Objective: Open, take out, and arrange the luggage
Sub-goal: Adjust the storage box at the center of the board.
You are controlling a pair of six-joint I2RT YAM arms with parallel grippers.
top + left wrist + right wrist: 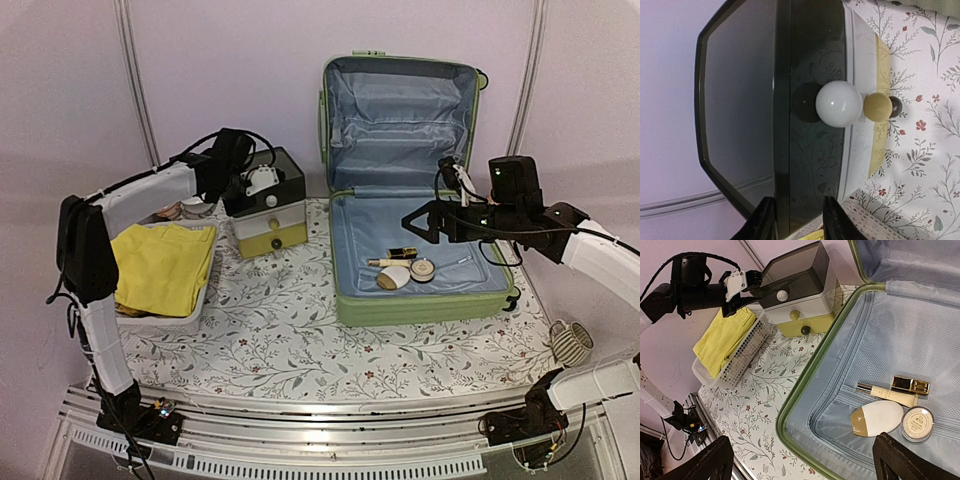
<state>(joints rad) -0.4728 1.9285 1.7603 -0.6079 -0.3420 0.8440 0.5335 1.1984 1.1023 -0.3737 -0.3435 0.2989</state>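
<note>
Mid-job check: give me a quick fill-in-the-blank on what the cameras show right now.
The large light-green hard-shell suitcase lies open, its fabric lining pale ____.
The folded yellow cloth sits in the white plastic mesh ____.
The right end effector hangs over the suitcase, jaws ____.
Missing words: blue; basket; open.

Floral table (300, 350): luggage (420, 306), drawer box (268, 215), basket (165, 322).

The bottom edge of the left wrist view cuts off the left end effector (797, 212). Only two finger stubs show, astride the drawer box's (860, 75) dark lid (740, 100), and contact is unclear. The lowest knob (896, 105) is half hidden behind the yellow knob (877, 107). The luggage (890, 340) runs off the right wrist view, and the jar's (917, 423) label is unreadable.
</note>
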